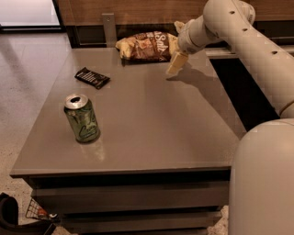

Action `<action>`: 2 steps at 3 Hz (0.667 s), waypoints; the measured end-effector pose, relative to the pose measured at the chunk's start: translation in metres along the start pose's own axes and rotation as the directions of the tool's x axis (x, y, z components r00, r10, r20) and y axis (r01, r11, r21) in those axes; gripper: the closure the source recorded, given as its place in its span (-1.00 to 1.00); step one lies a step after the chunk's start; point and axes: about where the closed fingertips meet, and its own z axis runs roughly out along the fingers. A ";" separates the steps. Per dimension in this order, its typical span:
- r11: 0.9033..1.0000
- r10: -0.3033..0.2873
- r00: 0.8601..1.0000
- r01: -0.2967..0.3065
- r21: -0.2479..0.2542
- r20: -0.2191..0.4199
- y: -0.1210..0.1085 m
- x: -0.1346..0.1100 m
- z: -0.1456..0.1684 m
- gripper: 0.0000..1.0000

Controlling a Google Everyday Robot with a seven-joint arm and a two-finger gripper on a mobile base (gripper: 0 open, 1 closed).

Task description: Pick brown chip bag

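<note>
The brown chip bag lies on its side at the far edge of the grey table; its middle is dark brown with white lettering and its ends are pale yellow. My gripper hangs just right of the bag's right end and slightly nearer, slanting down to the left above the tabletop. It holds nothing that I can see. My arm reaches in from the upper right and partly hides the bag's right end.
A green can stands upright at the left front of the table. A small flat black wrapped bar lies at the left rear. A wooden wall runs behind the table. A white part of my arm fills the lower right.
</note>
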 end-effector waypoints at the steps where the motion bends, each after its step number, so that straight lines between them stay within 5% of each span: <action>1: 0.999 -0.029 1.000 0.029 -0.012 0.006 -0.011 -0.004 0.012 -1.00; 2: 0.998 -0.054 0.998 0.054 -0.037 0.022 -0.023 -0.014 0.023 -1.00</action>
